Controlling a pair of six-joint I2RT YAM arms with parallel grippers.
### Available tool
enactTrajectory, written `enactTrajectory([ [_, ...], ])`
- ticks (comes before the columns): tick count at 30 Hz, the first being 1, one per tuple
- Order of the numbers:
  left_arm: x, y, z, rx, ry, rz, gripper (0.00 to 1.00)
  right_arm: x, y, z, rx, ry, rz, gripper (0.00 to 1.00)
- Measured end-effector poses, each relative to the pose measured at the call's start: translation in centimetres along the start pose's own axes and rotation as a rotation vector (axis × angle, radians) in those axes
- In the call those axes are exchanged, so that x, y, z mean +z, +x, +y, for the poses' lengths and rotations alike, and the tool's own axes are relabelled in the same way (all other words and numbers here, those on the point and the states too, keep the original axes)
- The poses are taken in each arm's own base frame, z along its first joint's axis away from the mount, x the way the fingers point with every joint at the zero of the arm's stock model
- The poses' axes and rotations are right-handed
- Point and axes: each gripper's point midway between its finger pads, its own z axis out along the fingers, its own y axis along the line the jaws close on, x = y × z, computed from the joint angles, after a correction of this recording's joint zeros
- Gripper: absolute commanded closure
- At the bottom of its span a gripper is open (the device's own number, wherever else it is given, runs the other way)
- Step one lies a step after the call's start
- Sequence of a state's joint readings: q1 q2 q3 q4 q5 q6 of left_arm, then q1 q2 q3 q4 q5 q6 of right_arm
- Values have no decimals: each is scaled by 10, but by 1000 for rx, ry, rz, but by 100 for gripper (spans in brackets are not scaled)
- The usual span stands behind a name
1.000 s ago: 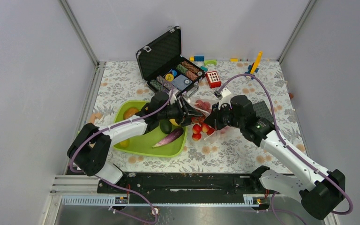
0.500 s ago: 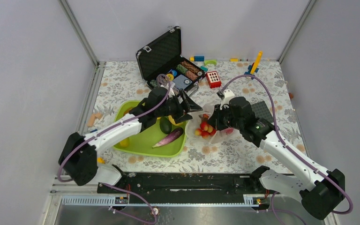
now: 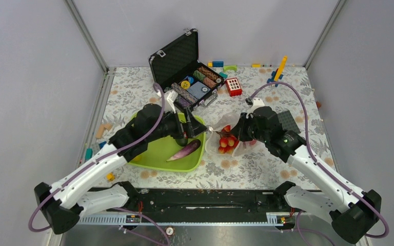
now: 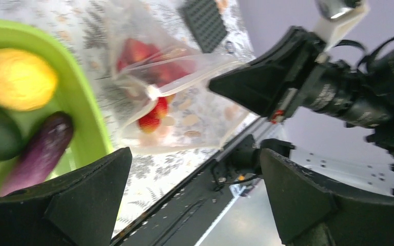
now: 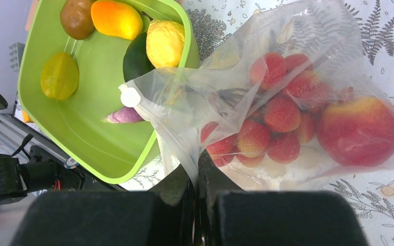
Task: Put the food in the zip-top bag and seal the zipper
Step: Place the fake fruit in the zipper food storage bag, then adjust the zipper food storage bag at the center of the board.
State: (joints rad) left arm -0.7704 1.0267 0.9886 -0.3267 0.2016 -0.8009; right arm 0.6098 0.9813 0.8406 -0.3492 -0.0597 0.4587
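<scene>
The right claw pinches the edge of the zip-top bag on the desk beside the green tray, with berries and maybe an apple inside, so the wide-open, empty left claw over the tray should next grab the eggplant.

Left gripper agape; right gripper (apparently) clamped.

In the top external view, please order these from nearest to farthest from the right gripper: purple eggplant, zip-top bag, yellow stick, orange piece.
From the right gripper:
1. zip-top bag: pinched in the gripper itself.
2. purple eggplant: to the left, in the green tray.
3. yellow stick: far back, right side.
4. orange piece: far left, beyond the tray.
</scene>
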Motion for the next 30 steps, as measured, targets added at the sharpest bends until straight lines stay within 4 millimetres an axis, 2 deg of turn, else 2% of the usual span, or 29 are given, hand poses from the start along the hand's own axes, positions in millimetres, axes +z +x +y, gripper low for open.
enactTrajectory([
  [5,-22,2,38,21,-155,-77,1,-5,-6,1,45,14,-25,100],
  [8,-22,8,53,28,-199,-76,1,-8,-10,4,73,9,-33,100],
  [10,-15,13,60,30,-222,-50,1,-9,-12,6,88,4,-36,100],
  [17,38,49,92,40,-284,141,5,-11,-14,10,127,-3,-36,100],
  [21,56,65,95,77,-263,208,8,-12,-15,11,144,-2,-34,100],
  [26,76,69,98,96,-253,228,22,-17,-16,13,162,-11,-43,100],
  [30,92,71,98,93,-237,246,55,-21,-19,15,170,-18,-55,100],
])
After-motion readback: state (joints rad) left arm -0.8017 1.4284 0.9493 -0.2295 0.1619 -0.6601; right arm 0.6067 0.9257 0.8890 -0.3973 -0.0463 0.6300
